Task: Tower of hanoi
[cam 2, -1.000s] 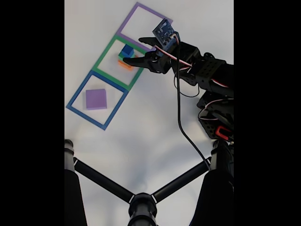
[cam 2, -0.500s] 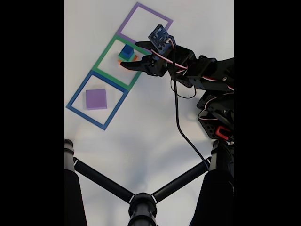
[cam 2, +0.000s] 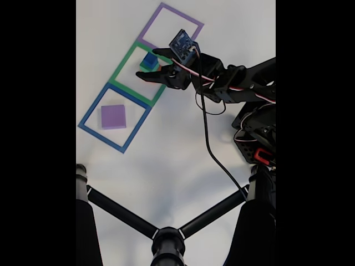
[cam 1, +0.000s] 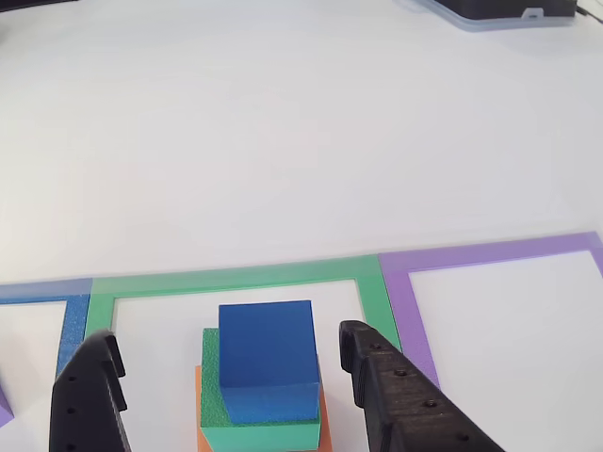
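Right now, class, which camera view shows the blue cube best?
The other view: the blue cube sits close up, atop the green block, between the open gripper fingers. The fixed view shows it small and distant.

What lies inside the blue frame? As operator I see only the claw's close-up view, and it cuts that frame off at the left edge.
Observer: In the fixed view, a flat purple tile lies inside the blue frame, apart from its border.
Operator: How do the three frames sit overall?
Observer: In a diagonal row: blue at lower left, the green frame in the middle, the purple frame at upper right.
Operator: Where does the arm come in from?
Observer: From the right. The open claw straddles the block stack, and a black cable trails down from it.
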Robot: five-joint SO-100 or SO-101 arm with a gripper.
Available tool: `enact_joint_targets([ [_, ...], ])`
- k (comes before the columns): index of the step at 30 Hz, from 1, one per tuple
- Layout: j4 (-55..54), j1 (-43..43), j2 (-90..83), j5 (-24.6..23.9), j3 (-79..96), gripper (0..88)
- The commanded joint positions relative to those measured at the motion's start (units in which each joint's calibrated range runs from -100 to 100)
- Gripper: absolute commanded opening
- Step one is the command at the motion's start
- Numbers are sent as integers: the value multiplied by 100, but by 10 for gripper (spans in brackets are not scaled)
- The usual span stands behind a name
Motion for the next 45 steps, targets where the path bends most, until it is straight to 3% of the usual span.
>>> enact_joint_targets([
  [1,-178,-118,-37,0,-223,215],
  [12,-243,-247,51,0,-223,114],
  [33,-105,-392,-126,0,-269,25],
  [38,963,-407,-759,0,-569,24],
  [45,4322,-476,-1968,0,-2068,21],
])
